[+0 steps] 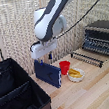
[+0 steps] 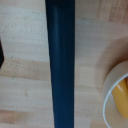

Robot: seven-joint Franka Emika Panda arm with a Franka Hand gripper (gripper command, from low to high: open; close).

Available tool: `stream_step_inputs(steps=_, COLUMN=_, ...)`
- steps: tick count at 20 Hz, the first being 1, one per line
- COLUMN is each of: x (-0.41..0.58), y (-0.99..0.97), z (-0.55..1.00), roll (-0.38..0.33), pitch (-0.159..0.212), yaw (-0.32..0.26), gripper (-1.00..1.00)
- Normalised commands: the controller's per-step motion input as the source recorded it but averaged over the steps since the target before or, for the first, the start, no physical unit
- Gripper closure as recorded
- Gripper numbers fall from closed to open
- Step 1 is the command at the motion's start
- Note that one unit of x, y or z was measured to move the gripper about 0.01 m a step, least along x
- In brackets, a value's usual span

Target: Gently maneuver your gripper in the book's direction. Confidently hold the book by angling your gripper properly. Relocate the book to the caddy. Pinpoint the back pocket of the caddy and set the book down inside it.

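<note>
The caddy (image 1: pixel 16 95) sits nearest, its 2 compartments empty. Beyond it the book (image 1: pixel 47 73) stands on edge beside the red cup (image 1: pixel 64 67). The gripper (image 1: pixel 41 58) hovers above; it is open. Next: close squarely on the book's top edge.

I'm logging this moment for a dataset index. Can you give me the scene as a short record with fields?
gripper: directly above the book, fingers hard to make out
book: standing on edge on the table
caddy: at the exterior view's left, no book in it
red cup: beside the book
bowl: holds something yellow
toaster oven: exterior view's right
</note>
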Motion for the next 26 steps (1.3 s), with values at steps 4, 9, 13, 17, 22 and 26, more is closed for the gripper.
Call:
stream_step_inputs(steps=4, x=0.218, y=0.15, z=-0.18, roll=-0.003, pitch=0.025, yaw=0.000, gripper=-1.00)
stream_step_inputs(steps=9, x=0.125, y=0.01, z=-0.15, roll=0.006, pitch=0.010, yaw=-0.011, gripper=-1.00)
stream_step_inputs(steps=13, x=0.207, y=-0.01, z=-0.12, roll=0.014, pitch=0.036, yaw=-0.050, gripper=1.00)
stream_step_inputs(steps=17, x=0.203, y=-0.01, z=-0.09, roll=0.000, pitch=0.061, yaw=-0.009, gripper=1.00)
stream_step_inputs(steps=22, x=0.154, y=0.04, z=-0.09, roll=-0.006, pitch=0.056, yaw=-0.004, gripper=1.00)
stream_step_inputs(steps=26, x=0.007, y=0.25, z=-0.13, roll=-0.044, pitch=0.030, yaw=-0.061, gripper=1.00)
